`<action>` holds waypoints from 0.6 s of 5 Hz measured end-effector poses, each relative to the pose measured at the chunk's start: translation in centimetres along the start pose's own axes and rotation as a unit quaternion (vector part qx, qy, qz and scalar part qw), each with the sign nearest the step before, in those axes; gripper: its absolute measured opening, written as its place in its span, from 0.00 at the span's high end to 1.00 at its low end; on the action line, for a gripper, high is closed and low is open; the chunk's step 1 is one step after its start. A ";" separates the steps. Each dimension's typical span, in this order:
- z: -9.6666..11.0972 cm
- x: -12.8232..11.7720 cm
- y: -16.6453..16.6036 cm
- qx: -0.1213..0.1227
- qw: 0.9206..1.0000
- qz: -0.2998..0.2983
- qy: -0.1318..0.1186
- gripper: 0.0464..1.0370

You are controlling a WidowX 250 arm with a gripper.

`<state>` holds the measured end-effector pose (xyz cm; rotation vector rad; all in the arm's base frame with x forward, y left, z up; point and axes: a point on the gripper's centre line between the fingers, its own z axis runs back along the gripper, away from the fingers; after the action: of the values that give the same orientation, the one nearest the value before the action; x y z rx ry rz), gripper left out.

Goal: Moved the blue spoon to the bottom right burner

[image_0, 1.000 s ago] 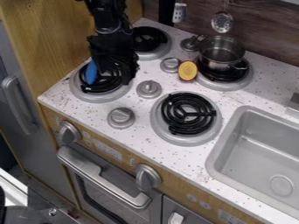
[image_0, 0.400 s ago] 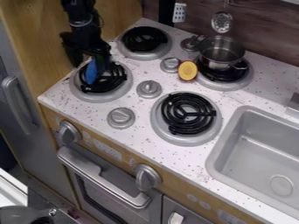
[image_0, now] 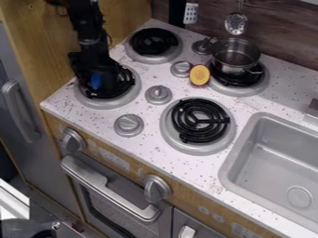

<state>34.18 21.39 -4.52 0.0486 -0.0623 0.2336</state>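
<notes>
Black WidowX arm comes in from the upper left, black two-finger gripper [image_0: 99, 82] low over the front left burner, a black coil in a round grey metal pan [image_0: 102, 103]. Blue plastic-looking spoon [image_0: 96, 81] is at that same burner, partly hidden by the gripper; a short blue stretch shows against the black. Can't tell if the gripper is wide, narrow or holding the spoon, too dark there. Can't tell either if the spoon touches the coil.

Front right burner, black coil in a grey metal pan [image_0: 200, 119], is well apart from the spoon, across the white speckled counter [image_0: 186, 165]. Back left burner, same build [image_0: 153, 42], is behind the front left one. Shiny metal pot [image_0: 235, 56] sits upright on the back right burner [image_0: 247, 89]; halved fruit, orange-yellow cut face with dark red skin [image_0: 199, 75], is just beside the pot. Round grey knobs between the burners, one of them [image_0: 129, 125] near the front edge. Grey rectangular sink [image_0: 279, 162] at the right. Metal skimmer [image_0: 236, 23] hangs on the brown wood-look back wall [image_0: 279, 37].
</notes>
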 end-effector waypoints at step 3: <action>0.1 0.1 -0.9 0.014 1.000 -0.009 -0.003 0.57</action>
<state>34.49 20.58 -4.46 0.0779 -0.0644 0.2170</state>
